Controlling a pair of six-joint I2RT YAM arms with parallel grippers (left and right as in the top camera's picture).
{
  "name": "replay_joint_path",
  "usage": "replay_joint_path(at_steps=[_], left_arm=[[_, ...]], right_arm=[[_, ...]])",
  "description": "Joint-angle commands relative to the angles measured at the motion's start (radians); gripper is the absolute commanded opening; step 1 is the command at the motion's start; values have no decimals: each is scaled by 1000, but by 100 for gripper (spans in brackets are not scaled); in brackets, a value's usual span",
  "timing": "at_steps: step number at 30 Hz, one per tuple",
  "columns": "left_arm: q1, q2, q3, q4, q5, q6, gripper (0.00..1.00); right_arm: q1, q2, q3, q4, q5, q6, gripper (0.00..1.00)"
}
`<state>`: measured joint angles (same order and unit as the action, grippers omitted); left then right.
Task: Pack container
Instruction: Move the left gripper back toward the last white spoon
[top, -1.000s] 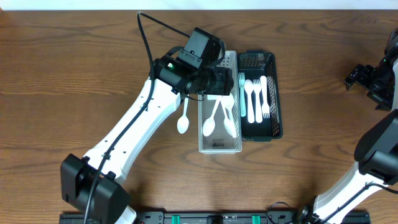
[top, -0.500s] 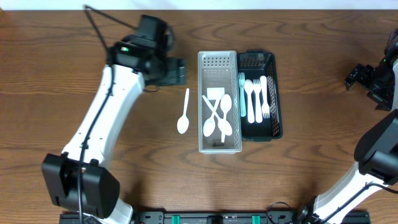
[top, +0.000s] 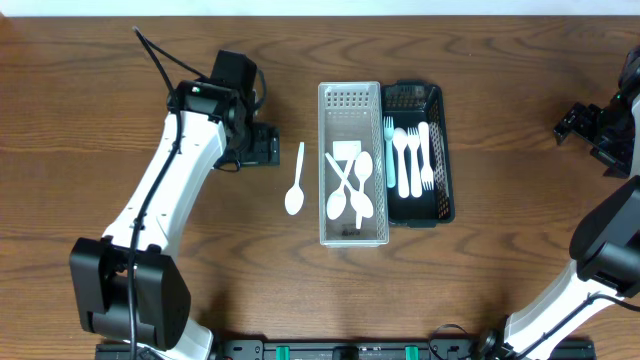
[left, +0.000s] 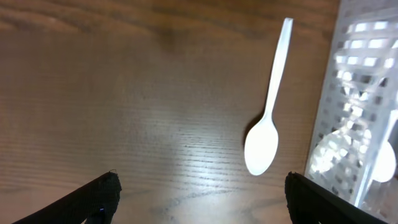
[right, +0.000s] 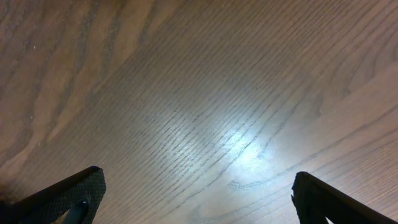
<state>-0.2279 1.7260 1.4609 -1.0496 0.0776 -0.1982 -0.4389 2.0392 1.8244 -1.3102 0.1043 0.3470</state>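
A white plastic spoon (top: 295, 181) lies on the table just left of the clear slotted container (top: 352, 235), bowl toward the front. In the left wrist view the spoon (left: 267, 121) lies ahead, right of centre, next to the container's wall (left: 348, 118). The container holds several white spoons (top: 352, 190). The black container (top: 447, 160) beside it holds white forks (top: 411, 160) and a teal one. My left gripper (top: 262, 147) is open and empty, left of the loose spoon; its fingertips (left: 199, 199) frame bare wood. My right gripper (top: 575, 125) is open and empty at the far right edge.
The two containers stand side by side in the table's middle. The right wrist view shows only bare wood between the open fingers (right: 196, 196). The left arm's cable (top: 160, 55) arcs over the back left of the table.
My left gripper has drawn back from over the clear container to the left, then come forward and slightly further left. The spoon and both containers have not moved. The right arm is still.
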Motion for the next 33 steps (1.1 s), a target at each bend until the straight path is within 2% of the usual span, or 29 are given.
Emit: replay_joint_path(at_steps=[1, 10, 16, 26, 33], left_arm=[[-2, 3, -28, 12, -14, -13, 87], [-45, 32, -137, 145, -14, 16, 87], [-75, 113, -139, 199, -10, 71, 87], [-79, 204, -139, 253, -3, 75, 87], [-79, 214, -139, 278, 73, 112, 87]], right_arm=[[7, -6, 0, 2, 3, -11, 99], [7, -6, 0, 2, 3, -11, 99], [7, -6, 0, 2, 3, -11, 99], [7, -6, 0, 2, 3, -11, 99], [7, -6, 0, 2, 3, -11, 99]])
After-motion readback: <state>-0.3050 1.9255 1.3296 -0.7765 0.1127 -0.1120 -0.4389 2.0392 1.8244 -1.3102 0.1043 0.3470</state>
